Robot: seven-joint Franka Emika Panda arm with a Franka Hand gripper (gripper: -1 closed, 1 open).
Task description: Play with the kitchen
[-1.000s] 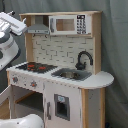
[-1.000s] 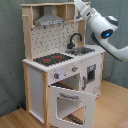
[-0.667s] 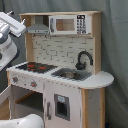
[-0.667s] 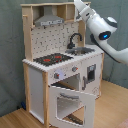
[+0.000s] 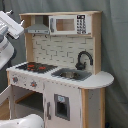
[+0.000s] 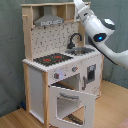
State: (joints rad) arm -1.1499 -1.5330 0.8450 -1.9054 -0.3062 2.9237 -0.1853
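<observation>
The kitchen (image 5: 62, 75) (image 6: 62, 65) stands upright on the floor (image 6: 115, 107), its long axis vertical, in front of a grey curtain (image 5: 114, 45). In the first exterior view its front faces toward the first exterior view's lower left; in the second exterior view its front faces toward the second exterior view's lower right.

On the kitchen's worktop the hob (image 5: 36, 66) (image 6: 51, 59) lies beside the sink (image 5: 71, 74) (image 6: 81, 50), and the black faucet (image 5: 83, 59) (image 6: 75, 40) arches over the sink. The hood (image 5: 38, 29) (image 6: 50, 21) hangs above the hob, and in the first exterior view a microwave (image 5: 67, 24) sits just beside it under the top shelf. Knobs (image 5: 33, 84) (image 6: 57, 75) line the front panel below the hob. In the second exterior view the oven door (image 6: 70, 102) is swung open sideways, hinged at its left upright edge.

The arm (image 5: 9, 42) (image 6: 97, 30) is white. In the second exterior view it reaches up to the kitchen's upper shelf on the second exterior view's right, above the sink side. The end effector (image 6: 76, 4) is at the top edge there, and I cannot tell how far open it is or whether it has hold of anything.
</observation>
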